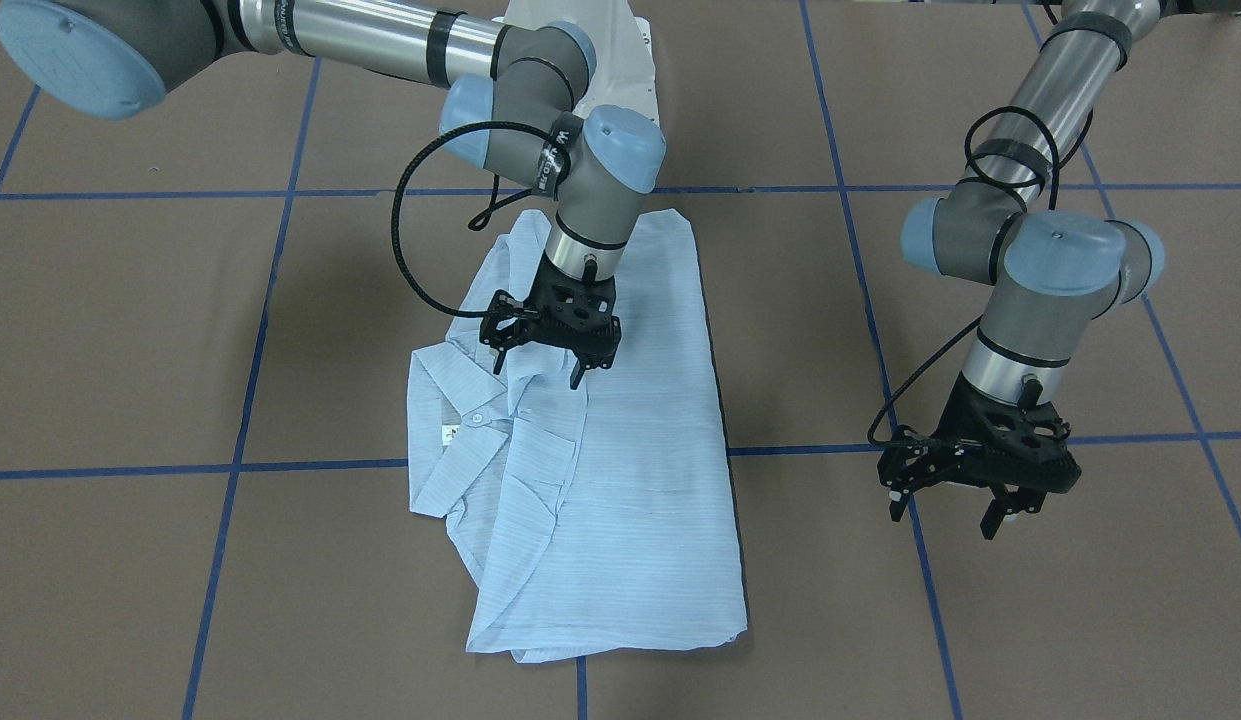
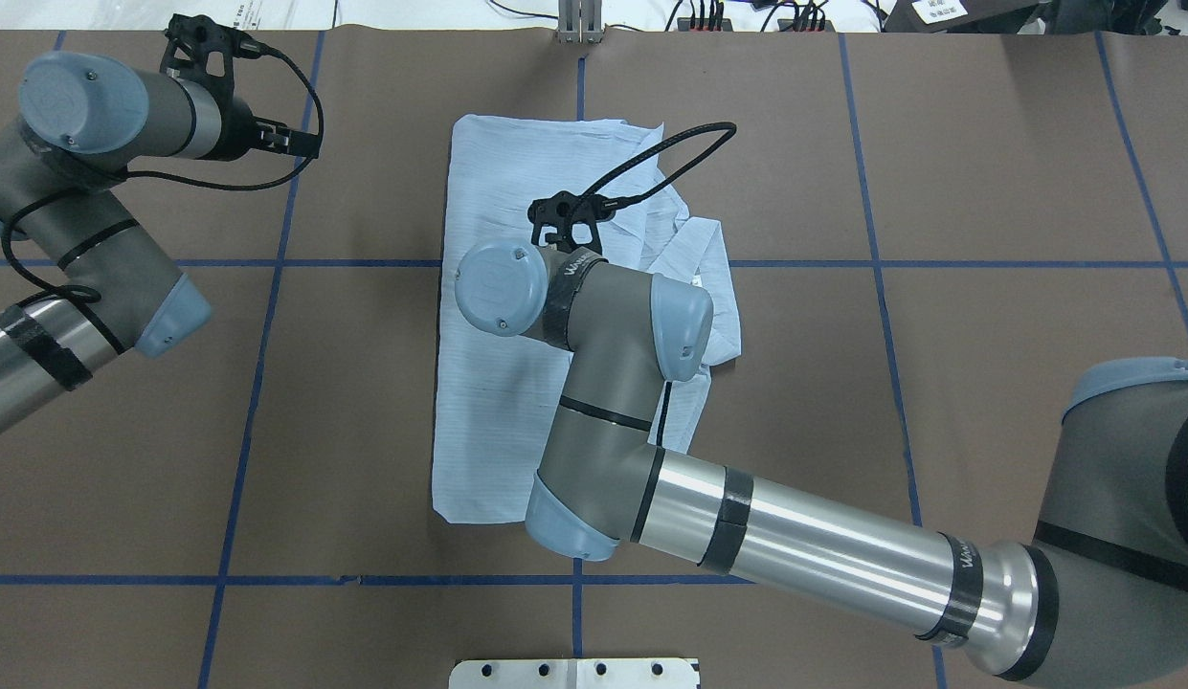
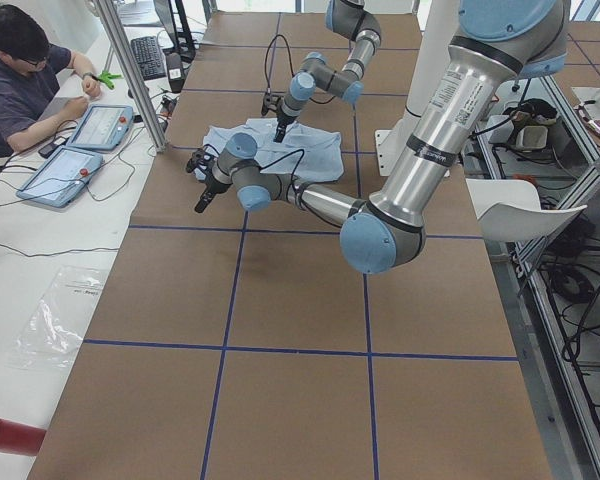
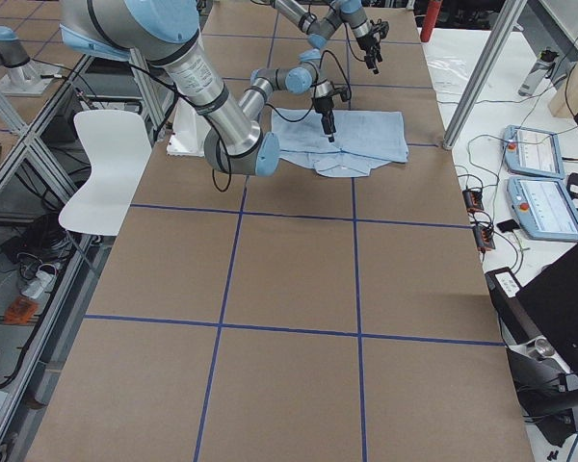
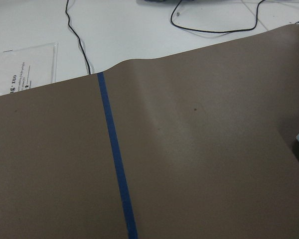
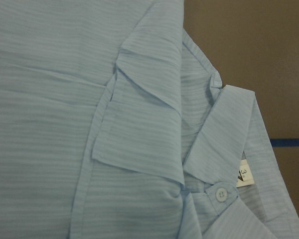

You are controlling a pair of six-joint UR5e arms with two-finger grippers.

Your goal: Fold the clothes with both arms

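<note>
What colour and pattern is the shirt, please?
The shirt is pale blue with faint fine stripes, clearest in the right wrist-mounted view.

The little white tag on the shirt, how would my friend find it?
Look at the brown table with blue tape lines, then the pale-blue shirt lying on it. At the shirt's collar, beside a small white button, sits the tag: the only white patch with dark print.

A white label [image 6: 243,173] at the shirt [image 6: 50,99] collar, lower right in the right wrist view, shows a "3". A black band [image 2: 576,273] on the right arm [image 2: 804,541] bears white letters starting "WA"; the rest is illegible. Print on a clear sheet [image 5: 20,67], upper left in the left wrist view, is too blurred to read.
</note>
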